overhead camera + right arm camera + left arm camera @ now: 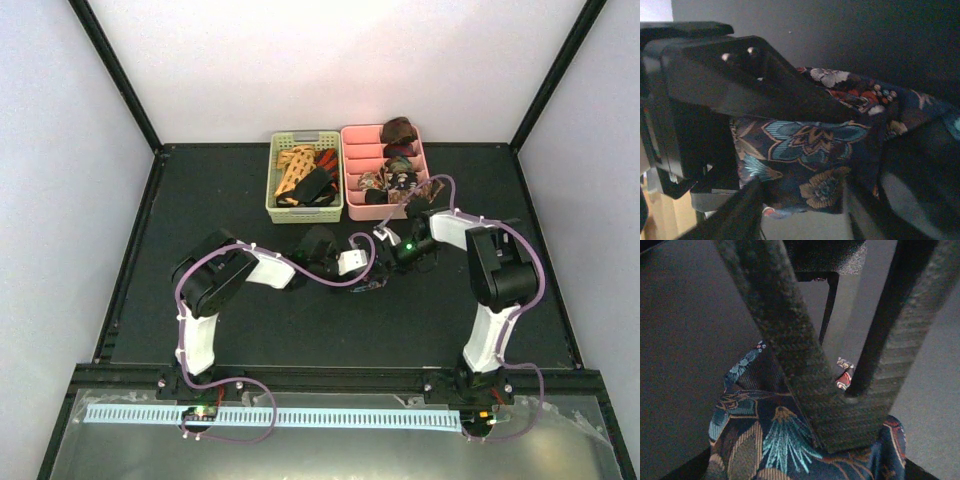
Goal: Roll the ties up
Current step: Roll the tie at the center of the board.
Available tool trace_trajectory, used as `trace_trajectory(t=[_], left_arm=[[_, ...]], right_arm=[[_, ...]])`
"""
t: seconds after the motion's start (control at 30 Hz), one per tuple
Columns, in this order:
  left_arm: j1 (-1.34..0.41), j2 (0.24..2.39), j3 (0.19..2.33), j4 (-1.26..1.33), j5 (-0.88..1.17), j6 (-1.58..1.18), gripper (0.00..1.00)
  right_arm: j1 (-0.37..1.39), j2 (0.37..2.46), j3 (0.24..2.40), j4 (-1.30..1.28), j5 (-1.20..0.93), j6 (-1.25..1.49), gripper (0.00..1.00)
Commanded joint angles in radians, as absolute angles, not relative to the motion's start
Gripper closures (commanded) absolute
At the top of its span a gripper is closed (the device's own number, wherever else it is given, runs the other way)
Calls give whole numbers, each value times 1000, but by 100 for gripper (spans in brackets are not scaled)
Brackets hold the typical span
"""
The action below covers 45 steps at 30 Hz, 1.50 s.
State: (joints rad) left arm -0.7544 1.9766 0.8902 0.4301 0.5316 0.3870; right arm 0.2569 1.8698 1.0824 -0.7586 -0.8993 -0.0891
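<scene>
On the black counter (250, 320), between both arms, you find the dark navy tie (810, 150), bunched in folds and patterned with teal, orange and red flowers. The right tool (392, 258) is clamped on it. You cannot tell whether the left tool (365, 272) grips it.

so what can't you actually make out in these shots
Left wrist view: the left gripper has a finger across the floral tie, hiding whether it is pinched.
Right wrist view: the tie's far end runs off the right edge.
Top view: the tie is partly hidden beneath both wrists; coils in the pink tray are too small to count.
</scene>
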Motion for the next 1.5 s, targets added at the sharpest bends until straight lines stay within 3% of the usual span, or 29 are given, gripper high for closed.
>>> trace_trajectory(t=[0.0,0.2,0.37,0.7,1.07,1.13,1.33,1.47], left_arm=[[-761,2003,898,283,476,405,50],[-759,1997,914,283,519,390,43],[-738,1987,914,322,569,355,36],[-714,1954,873,470,642,312,33],[-724,2006,913,401,657,338,59],[-724,2003,891,391,649,345,65],[-730,2013,885,282,585,382,76],[-732,2025,897,242,552,380,81]], right_arm=[[271,1929,1108,-730,-851,-56,61],[269,1939,1106,-761,-790,-92,98],[250,1936,1089,-768,-736,-105,98],[211,1965,1076,-776,-702,-107,98],[210,1948,1093,-787,-769,-119,98],[210,1951,1101,-800,-787,-130,93],[174,1926,1123,-858,-819,-164,49],[115,1896,1125,-893,-852,-191,34]])
